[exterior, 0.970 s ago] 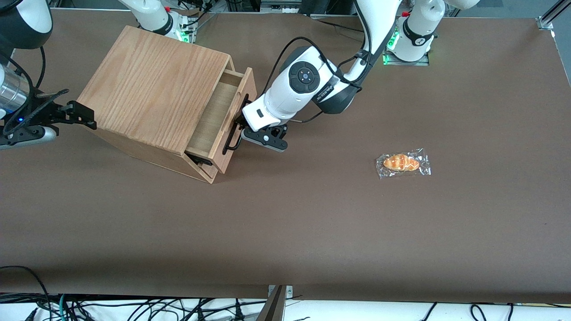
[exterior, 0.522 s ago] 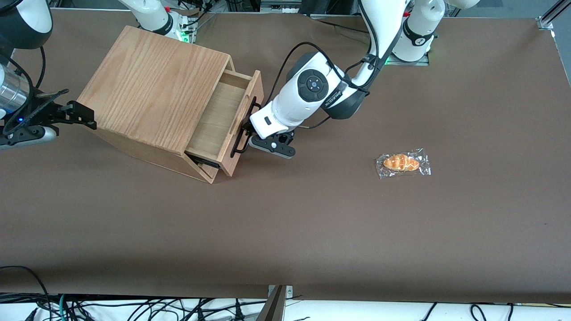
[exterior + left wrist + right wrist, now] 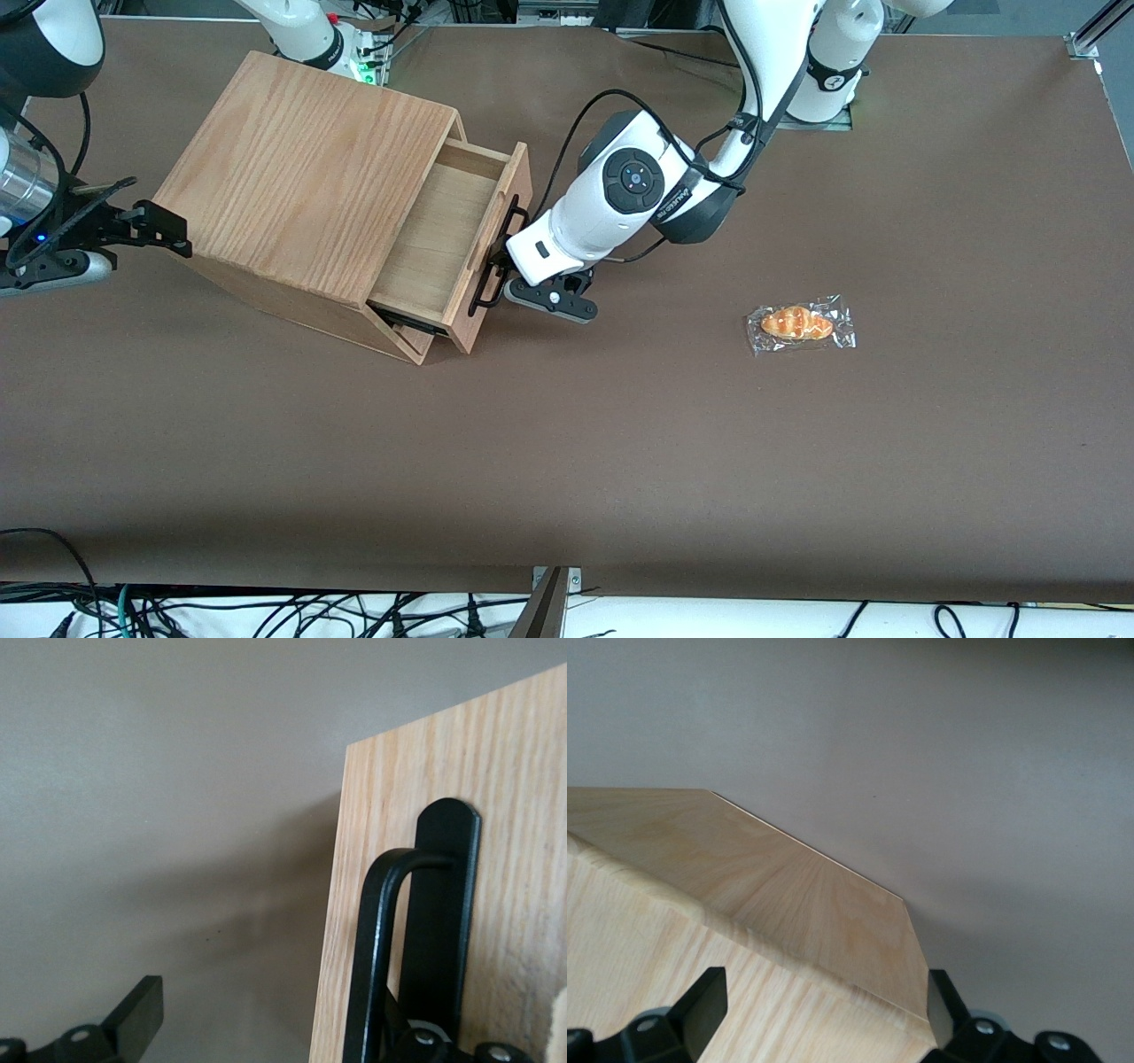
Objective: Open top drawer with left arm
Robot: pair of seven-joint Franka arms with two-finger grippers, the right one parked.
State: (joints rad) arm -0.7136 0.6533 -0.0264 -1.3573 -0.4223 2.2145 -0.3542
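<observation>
One drawer [image 3: 447, 244], the top one, is seen partly pulled out of the cabinet [image 3: 301, 182] in the upper left of the frame. Its handle [image 3: 496, 260] is met by the end effector [image 3: 503, 270]; the handle is not pinched. If contact is lost, the handle may slip free, or the cabinet may be dragged across the counter [image 3: 620, 443].

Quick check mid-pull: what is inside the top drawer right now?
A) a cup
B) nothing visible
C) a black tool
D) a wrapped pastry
B: the top drawer shows only bare wood inside, while the gripper is at its handle and the wrapped pastry lies on the table, toward the working arm's end.
</observation>
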